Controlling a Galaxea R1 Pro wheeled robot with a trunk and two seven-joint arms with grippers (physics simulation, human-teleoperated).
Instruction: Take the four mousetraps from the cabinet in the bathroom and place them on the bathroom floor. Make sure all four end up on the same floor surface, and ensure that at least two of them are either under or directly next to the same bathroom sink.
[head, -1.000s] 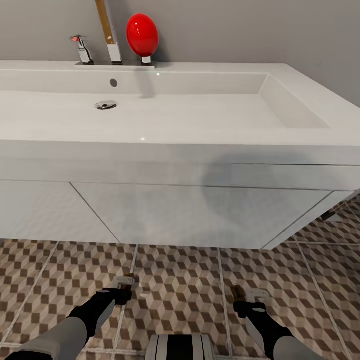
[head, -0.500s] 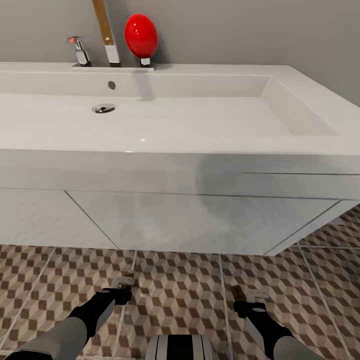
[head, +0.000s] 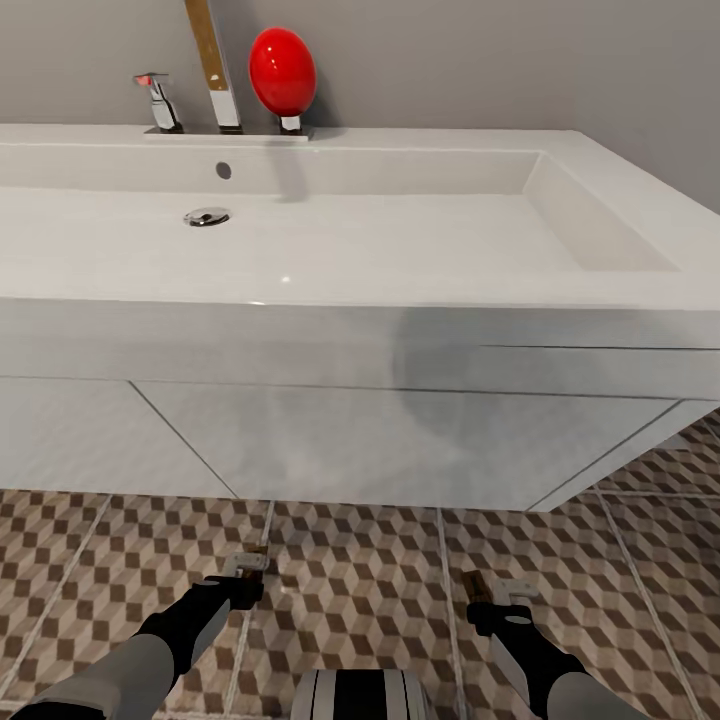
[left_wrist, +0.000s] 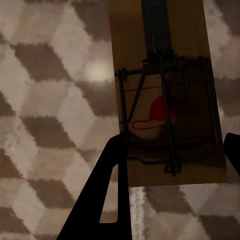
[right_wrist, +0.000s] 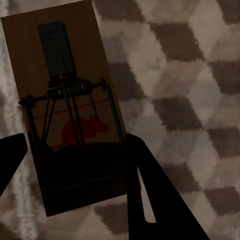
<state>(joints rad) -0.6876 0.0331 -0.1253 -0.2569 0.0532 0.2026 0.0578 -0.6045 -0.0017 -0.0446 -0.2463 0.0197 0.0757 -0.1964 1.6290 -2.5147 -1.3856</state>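
Nothing shifts between half a second ago and now; a second ago the view sat slightly farther back, so the approach has paused. Left gripper (head: 245, 578) and right gripper (head: 492, 598) each clench a small brown wooden mousetrap with dark wire spring (left_wrist: 167, 90) (right_wrist: 70, 110) above the cube-patterned brown and beige tiled floor (head: 360, 570), lower frame. White rectangular sink on its vanity (head: 330, 430) overhangs mid-frame; bare tile lies just ahead, likely ready for lowering.
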